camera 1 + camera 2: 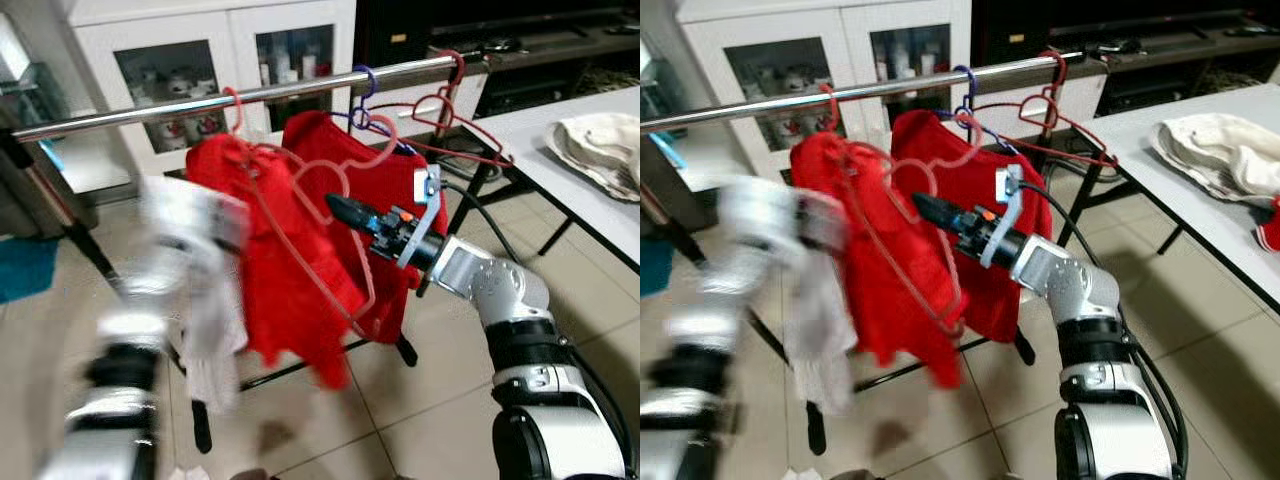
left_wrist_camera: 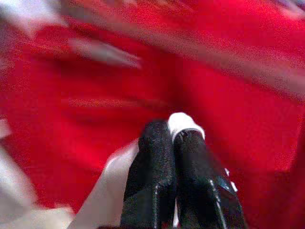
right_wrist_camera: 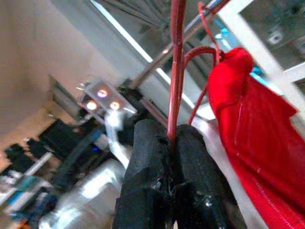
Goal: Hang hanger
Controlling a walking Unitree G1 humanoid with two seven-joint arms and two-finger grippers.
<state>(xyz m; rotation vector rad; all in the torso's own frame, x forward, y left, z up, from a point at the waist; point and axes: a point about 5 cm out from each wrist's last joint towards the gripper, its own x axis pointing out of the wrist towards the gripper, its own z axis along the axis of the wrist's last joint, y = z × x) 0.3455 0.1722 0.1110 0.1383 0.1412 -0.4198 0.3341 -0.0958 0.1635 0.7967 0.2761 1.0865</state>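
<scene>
Tiled floor lies beneath the long silver clothes rail (image 1: 250, 95). Below that rail, the right gripper (image 1: 335, 208) pinches a thin red wire hanger (image 1: 345, 235); the left gripper (image 2: 174, 138) (blurred) clamps white cloth (image 2: 183, 121).

1. We see a floor (image 1: 420, 420) of pale beige tiles with dark grout lines.
2. A white cabinet (image 1: 210, 60) with glass doors stands at the back, bottles and jars inside.
3. A dark shelf unit (image 1: 540, 50) sits beside it.
4. At the right, a pale tabletop (image 1: 560, 160) carries a crumpled cream cloth (image 1: 600, 145) near its far edge.
</scene>
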